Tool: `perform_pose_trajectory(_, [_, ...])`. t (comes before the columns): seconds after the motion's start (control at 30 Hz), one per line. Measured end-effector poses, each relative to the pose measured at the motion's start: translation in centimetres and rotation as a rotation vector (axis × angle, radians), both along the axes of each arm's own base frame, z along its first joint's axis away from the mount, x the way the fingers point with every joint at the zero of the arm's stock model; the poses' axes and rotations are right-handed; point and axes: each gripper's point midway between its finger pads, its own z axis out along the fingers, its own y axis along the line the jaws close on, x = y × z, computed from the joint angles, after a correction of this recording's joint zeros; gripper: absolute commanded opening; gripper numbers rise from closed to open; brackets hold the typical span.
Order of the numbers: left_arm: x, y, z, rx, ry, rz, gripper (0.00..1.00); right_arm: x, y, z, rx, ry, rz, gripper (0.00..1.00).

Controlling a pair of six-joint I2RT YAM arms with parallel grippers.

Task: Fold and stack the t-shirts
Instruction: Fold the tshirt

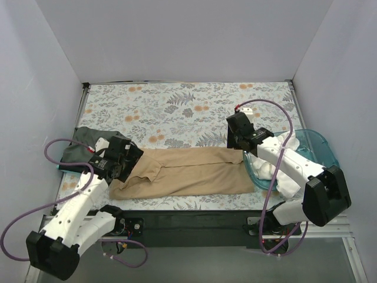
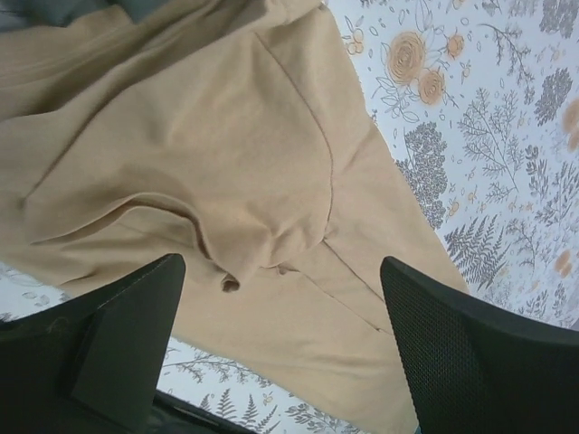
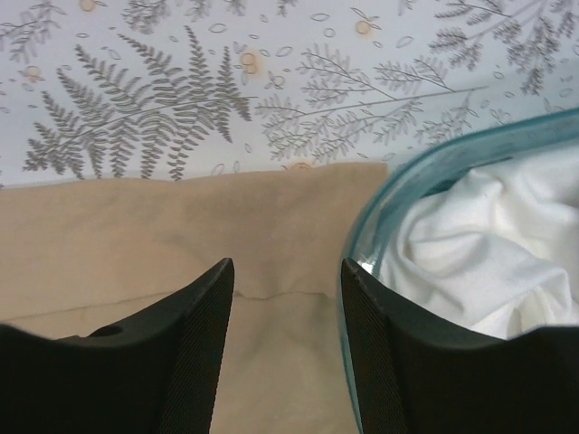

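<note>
Left tool [image 2: 282, 271] over tan t-shirt [image 1: 194, 171]

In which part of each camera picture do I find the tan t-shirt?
Top external: the tan t-shirt lies flat, just below centre.
Left wrist: the tan t-shirt fills the upper left and middle.
Right wrist: the tan t-shirt is lower left, beside the teal tub.
Shared landmark: the floral table covering, in all three.

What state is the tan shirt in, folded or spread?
Partly folded: the tan t-shirt lies as a long narrow strip, an edge doubled over along its length.
</note>
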Motion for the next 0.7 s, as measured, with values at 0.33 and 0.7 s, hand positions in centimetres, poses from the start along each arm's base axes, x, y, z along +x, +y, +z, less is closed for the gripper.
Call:
perform_pose_trajectory(0.33, [2.4, -2.4, -7.3, 0.025, 0.167, -0.113, 0.96, 0.8, 5.5, -2.2, 0.107, 0.075, 0.227, 0.58])
perform_pose_trajectory(0.7, [5.1, -3.4, -11.1, 0.081, 0.28, -0.151, 0.98, -0.6, 6.2, -9.1, 0.087, 0.238, 0.255, 0.57])
